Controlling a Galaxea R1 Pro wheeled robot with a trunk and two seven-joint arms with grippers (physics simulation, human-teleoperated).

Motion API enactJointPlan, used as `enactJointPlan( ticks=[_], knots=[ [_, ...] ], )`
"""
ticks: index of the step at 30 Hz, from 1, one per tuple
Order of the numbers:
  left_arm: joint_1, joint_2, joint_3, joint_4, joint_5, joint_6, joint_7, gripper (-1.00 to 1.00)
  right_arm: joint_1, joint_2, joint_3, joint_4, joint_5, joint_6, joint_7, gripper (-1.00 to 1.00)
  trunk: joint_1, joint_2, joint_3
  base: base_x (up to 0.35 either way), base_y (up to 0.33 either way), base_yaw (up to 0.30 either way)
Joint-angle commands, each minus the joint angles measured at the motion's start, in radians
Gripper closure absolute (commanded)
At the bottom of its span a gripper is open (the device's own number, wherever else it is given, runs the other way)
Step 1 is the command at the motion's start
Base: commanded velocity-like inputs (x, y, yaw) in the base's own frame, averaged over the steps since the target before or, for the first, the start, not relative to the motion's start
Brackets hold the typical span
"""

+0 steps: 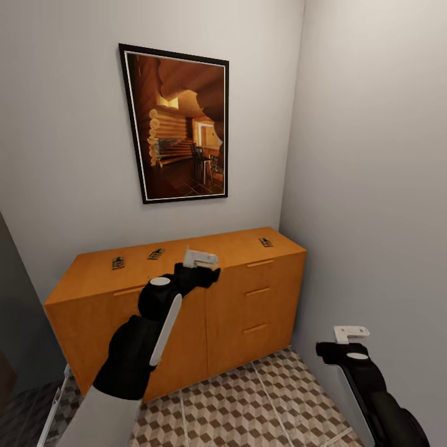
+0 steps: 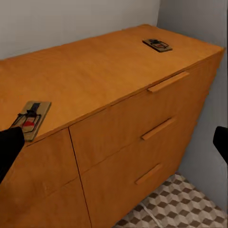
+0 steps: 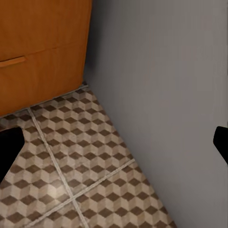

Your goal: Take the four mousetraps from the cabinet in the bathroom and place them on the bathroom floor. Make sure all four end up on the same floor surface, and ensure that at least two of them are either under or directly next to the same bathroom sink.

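Three small dark-brown wooden mousetraps (image 1: 118, 262) (image 1: 156, 253) (image 1: 266, 242) lie mid-frame on the wide orange-brown wooden cabinet (image 1: 248, 310) in the head view, left gripper (image 1: 202, 259) above its front edge.

Left wrist view: jaws spread, one mousetrap (image 2: 31, 118) at left, another (image 2: 157, 44) upper right.

Right wrist view: right gripper (image 3: 114, 147) spread over cube-patterned floor tiles (image 3: 71, 156).

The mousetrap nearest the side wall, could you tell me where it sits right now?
In the head view that mousetrap lies flat on the cabinet top at its right end, apart from the others and right of the left gripper.
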Motion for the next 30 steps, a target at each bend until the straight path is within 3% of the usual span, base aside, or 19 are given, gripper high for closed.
enactJointPlan(
  ticks=[1,7,8,14,18,24,30],
  knots=[
    [-0.030,0.000,-0.003,-0.001,0.001,0.009,0.000,-1.00,-0.009,0.001,0.001,0.001,0.001,0.009,-0.005,-1.00,0.000,-0.001,-0.001,0.000,0.000,0.000],
    [-0.183,0.000,-0.013,0.001,0.002,0.067,0.000,-1.00,-0.051,0.005,0.001,0.008,0.001,0.020,-0.030,-1.00,0.000,-0.001,-0.001,0.000,0.000,0.000],
    [-0.183,0.000,-0.013,0.001,0.002,0.067,0.000,-1.00,-0.051,0.005,0.001,0.008,0.001,0.020,-0.030,-1.00,0.000,-0.001,-0.001,0.000,0.000,0.000],
    [-0.311,0.000,-0.014,0.014,0.004,0.111,0.002,-1.00,-0.097,0.006,0.001,0.010,0.002,0.026,-0.054,-1.00,0.000,-0.001,-0.001,0.000,0.000,0.000],
    [-0.350,0.000,-0.005,0.020,0.004,0.119,0.003,-1.00,-0.126,0.006,0.002,0.010,0.002,0.032,-0.062,-1.00,0.000,-0.001,-0.001,0.000,0.000,0.000],
    [-0.382,0.008,0.062,0.036,0.005,0.129,0.003,-1.00,-0.201,0.006,0.002,0.011,0.001,0.058,-0.071,-1.00,0.000,-0.001,-0.001,0.000,0.000,0.000],
    [-0.396,0.019,0.159,0.091,0.010,0.164,-0.005,-1.00,-0.342,0.012,0.004,0.030,-0.001,0.106,-0.078,-1.00,0.000,-0.001,-0.001,0.000,0.000,0.000]
  ],
)
